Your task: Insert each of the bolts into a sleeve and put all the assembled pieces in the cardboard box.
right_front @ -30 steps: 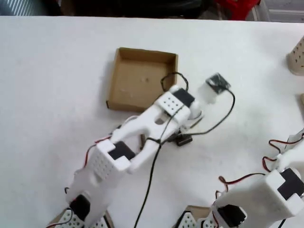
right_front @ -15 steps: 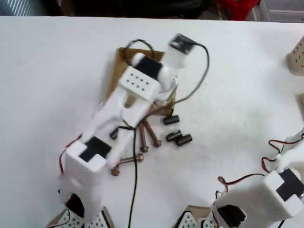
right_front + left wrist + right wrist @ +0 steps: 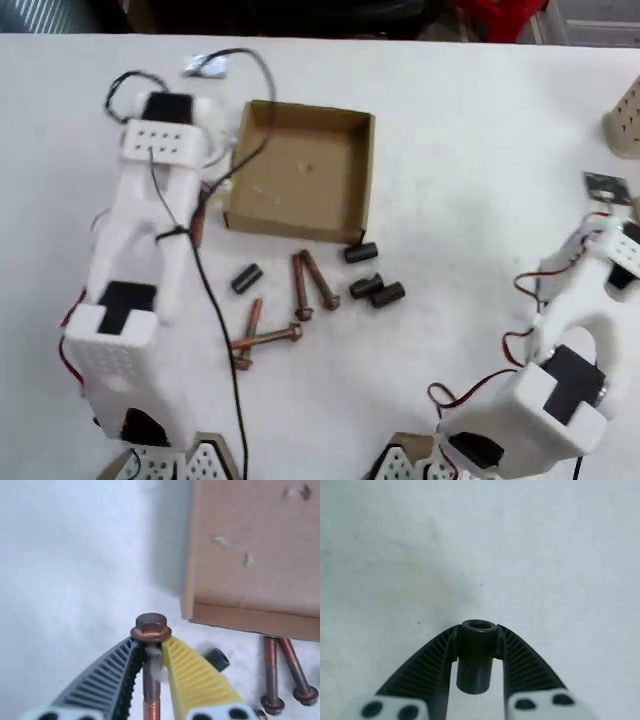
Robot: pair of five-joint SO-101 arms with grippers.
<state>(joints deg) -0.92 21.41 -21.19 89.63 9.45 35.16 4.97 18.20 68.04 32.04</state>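
— Table and box?
— White table (image 3: 480,130); cardboard box (image 3: 300,175) on it, loose bolts (image 3: 300,287) and loose sleeves (image 3: 387,294) near its front wall.
— Grippers?
— Left gripper (image 3: 151,647) pinches a copper bolt (image 3: 150,628) beside the box; right gripper (image 3: 476,635) pinches a black sleeve (image 3: 475,660), well apart

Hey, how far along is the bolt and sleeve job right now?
Nothing finished: the cardboard box is empty. In hand: the left gripper holds a bolt, the right gripper a sleeve. Left: joining them, plus four loose bolts and four loose sleeves on the table.
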